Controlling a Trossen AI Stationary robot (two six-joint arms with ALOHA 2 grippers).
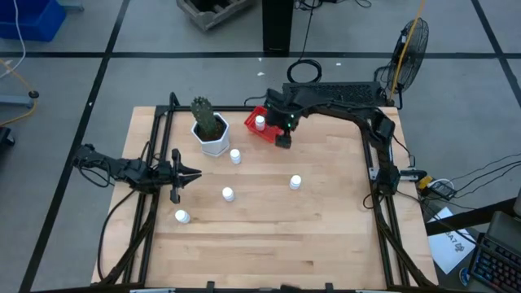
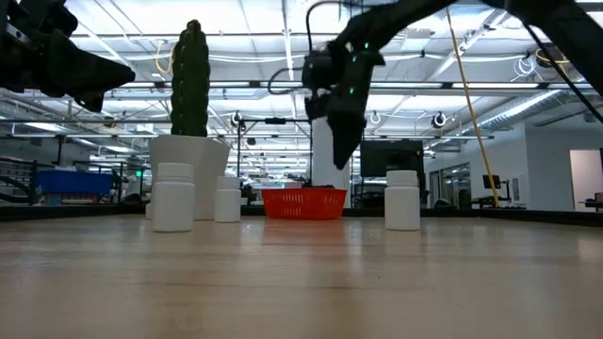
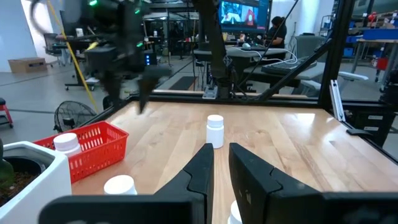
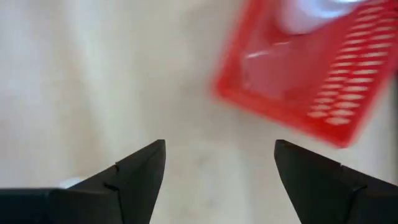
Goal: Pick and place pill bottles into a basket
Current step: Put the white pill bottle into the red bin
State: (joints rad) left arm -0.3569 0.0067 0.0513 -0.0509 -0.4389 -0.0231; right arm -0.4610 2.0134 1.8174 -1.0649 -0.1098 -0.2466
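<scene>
One pill bottle [image 1: 260, 122] is seen in the high view lying inside the red basket [image 1: 254, 130], in the upper centre of the frame; in the low view that bottle is hidden by the meshed basket wall [image 2: 303, 204]. The bottles are small white cylinders with white caps. Four more are recorded on the wooden table [image 1: 326, 212]: one [image 1: 235, 156] just below the white cactus pot [image 1: 213, 140], one [image 1: 228, 194] near mid-table, one [image 1: 181, 216] at lower left, and one [image 1: 295, 181] right of centre, all well apart. In the low view three of them are seen upright, two [image 2: 173, 197] [image 2: 226, 201] in front of the pot [image 2: 187, 158] and one [image 2: 402, 200] right of the basket. The right gripper [image 1: 282, 137] is held at the basket's lower right edge; in the right wrist view its fingers [image 4: 134, 174] are seen wide apart with nothing between them, and the basket [image 4: 305, 81] is blurred at upper right. The left gripper [image 1: 189, 172] is parked at the left of the table, its jaws together and empty; in the left wrist view the closed fingers [image 3: 199, 174] point toward a bottle [image 3: 215, 130], with the basket [image 3: 93, 149] and its bottle [image 3: 66, 143] at left. The cactus [image 2: 191, 80] blocks part of the room behind in the low view.
</scene>
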